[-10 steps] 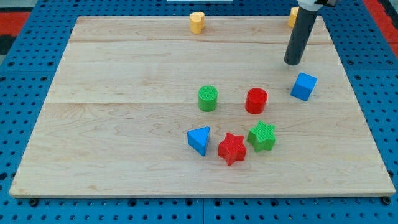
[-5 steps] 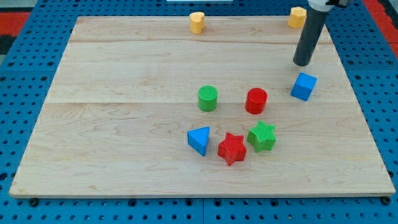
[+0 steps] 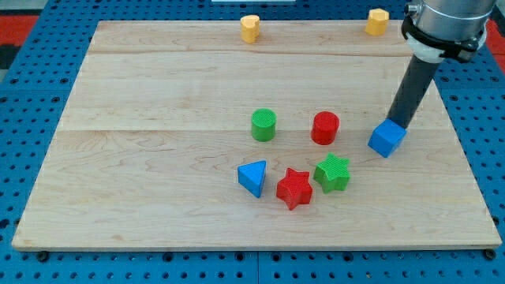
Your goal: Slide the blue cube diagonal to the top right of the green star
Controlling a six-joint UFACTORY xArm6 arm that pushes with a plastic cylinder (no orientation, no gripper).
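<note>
The blue cube (image 3: 387,139) sits right of centre on the wooden board (image 3: 158,95). The green star (image 3: 332,173) lies to its lower left, next to a red star (image 3: 294,188). My tip (image 3: 398,123) touches the blue cube's upper right edge; the dark rod rises from there toward the view's top right.
A red cylinder (image 3: 325,128) and a green cylinder (image 3: 263,125) stand left of the blue cube. A blue triangle (image 3: 252,177) lies left of the red star. Two yellow blocks (image 3: 250,28) (image 3: 377,21) sit at the board's top edge.
My tip moved right and down, from above the blue cube onto its upper right edge. The cube has shifted down, toward the view's bottom.
</note>
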